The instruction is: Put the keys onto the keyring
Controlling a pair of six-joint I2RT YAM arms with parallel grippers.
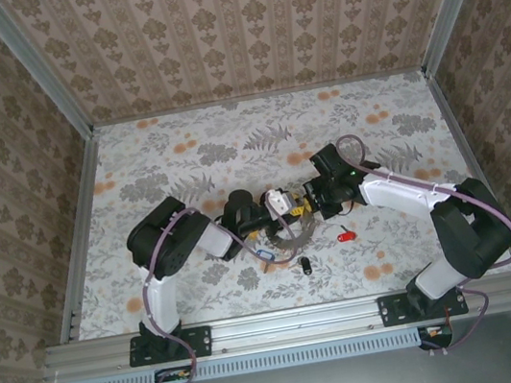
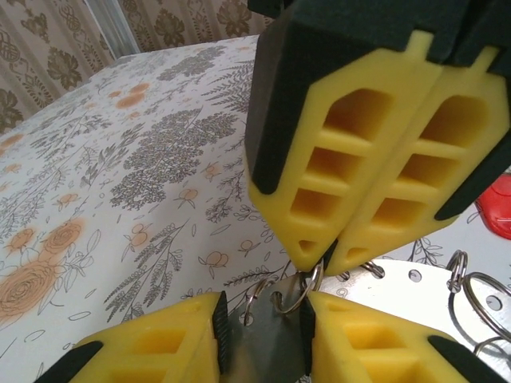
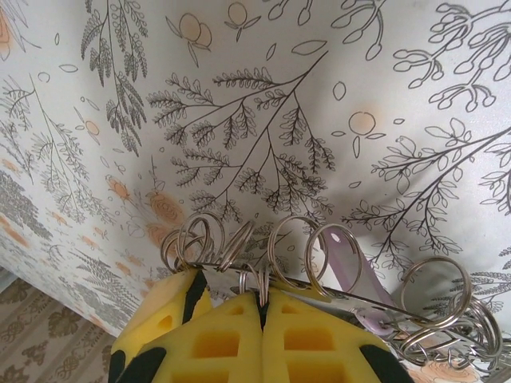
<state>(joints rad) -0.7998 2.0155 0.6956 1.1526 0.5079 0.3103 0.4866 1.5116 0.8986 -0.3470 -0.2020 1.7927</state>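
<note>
My left pincer [image 2: 265, 315] is closing on a flat metal piece of the keyring [image 1: 293, 231]. My right pincer [image 3: 262, 302] is pressed together on one of its small wire loops, tip to tip with the left. The red key [image 1: 345, 235], black key [image 1: 305, 264] and blue key [image 1: 264, 255] lie loose on the surface [image 1: 182, 155] near the keyring.
</note>
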